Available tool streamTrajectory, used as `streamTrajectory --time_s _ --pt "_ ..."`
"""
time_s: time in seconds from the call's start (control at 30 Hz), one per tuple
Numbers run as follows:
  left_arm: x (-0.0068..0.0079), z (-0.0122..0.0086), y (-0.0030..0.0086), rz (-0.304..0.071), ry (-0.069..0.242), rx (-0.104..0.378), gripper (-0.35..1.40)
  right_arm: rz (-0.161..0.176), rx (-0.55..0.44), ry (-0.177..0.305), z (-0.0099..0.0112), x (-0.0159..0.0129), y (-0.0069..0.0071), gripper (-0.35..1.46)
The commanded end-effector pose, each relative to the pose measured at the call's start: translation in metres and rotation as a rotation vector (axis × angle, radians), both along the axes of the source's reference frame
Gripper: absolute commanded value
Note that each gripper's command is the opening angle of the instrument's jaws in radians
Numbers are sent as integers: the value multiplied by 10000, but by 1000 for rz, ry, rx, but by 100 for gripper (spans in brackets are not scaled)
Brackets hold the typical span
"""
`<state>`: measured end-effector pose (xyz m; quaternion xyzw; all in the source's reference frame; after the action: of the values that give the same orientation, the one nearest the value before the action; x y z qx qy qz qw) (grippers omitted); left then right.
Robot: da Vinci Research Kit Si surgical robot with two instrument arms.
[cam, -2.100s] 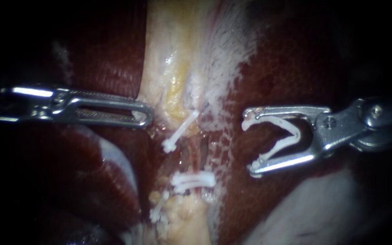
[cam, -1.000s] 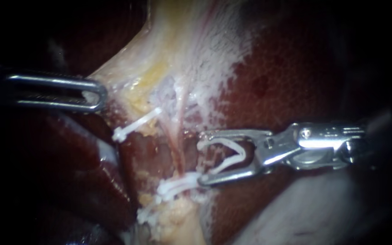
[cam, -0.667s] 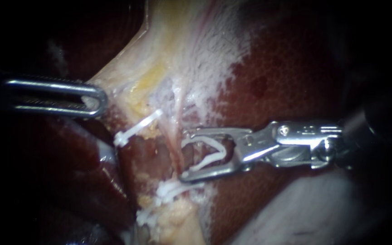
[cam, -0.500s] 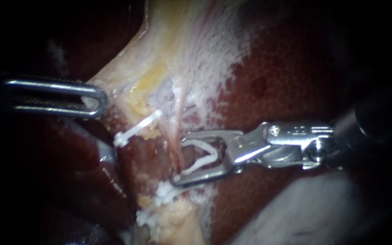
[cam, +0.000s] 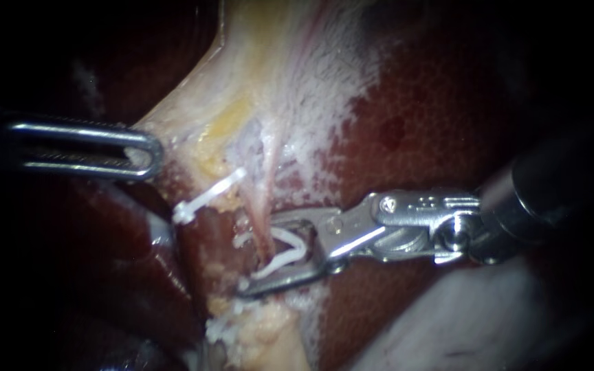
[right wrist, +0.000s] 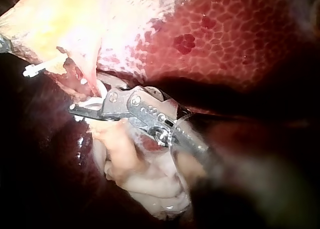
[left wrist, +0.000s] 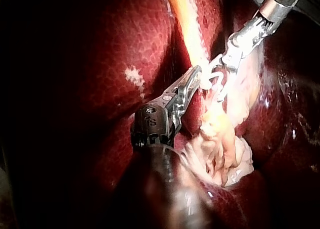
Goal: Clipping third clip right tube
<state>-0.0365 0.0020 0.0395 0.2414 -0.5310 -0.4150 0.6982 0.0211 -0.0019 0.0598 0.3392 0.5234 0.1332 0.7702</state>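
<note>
Endoscope view. Of the right instrument (cam: 257,256), entering from 3 o'clock: sits further toward 8 o'clock than half a second ago, and well in from the open liver (cam: 414,137) where it hung two seconds back. Carries the loaded clip (cam: 297,249) in an end effector that pinches it from both sides, narrower than before but not pressed together. Now straddles the right tube (cam: 259,206), with one white leg tip showing just past the tube on its 9 o'clock side. Lies at 12 o'clock of the lower clips (cam: 228,328) and at 4 o'clock of the lone clip (cam: 207,196). By judgement, means the placing is done and only the squeeze is left; shows no latch yet.

Of the left instrument (cam: 147,152), entering from 9 o'clock: holds where it was a second ago, end effector clamped on the pale tissue (cam: 194,130). Draws that tissue toward 9 o'clock and keeps the tube taut for the clip.

Left wrist view. Shows the left instrument (left wrist: 196,80) biting the pale tissue (left wrist: 204,82) at its very tip. Shows the right instrument (left wrist: 222,71) just beyond, its white clip at the strand between the two.

Right wrist view. Shows the right instrument (right wrist: 86,105) nosed into the tissue, one side of the end effector hidden behind a pale fold, so gives no reading of closure here. Puts the lone clip (right wrist: 37,68) ahead of it and apart.
</note>
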Motion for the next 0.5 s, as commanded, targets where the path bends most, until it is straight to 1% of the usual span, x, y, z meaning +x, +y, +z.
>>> streamTrajectory --time_s 0.03,0.07,0.13,0.23,0.33,0.5 --pt "0 0 0 0 0 0 -35 9 22 -12 -2 -2 0 29" --pt "0 0 0 0 0 0 -35 18 35 -21 -2 -3 1 20" --pt "0 0 0 0 0 0 -35 45 52 -40 -1 -8 1 -8" --pt "0 0 0 0 0 0 -35 72 40 -51 2 -15 2 -26" --pt "0 0 0 0 0 -1 -35 79 38 -54 5 -18 5 -35" --pt "0 0 -1 0 0 -1 -35 80 43 -57 6 -19 5 -35"
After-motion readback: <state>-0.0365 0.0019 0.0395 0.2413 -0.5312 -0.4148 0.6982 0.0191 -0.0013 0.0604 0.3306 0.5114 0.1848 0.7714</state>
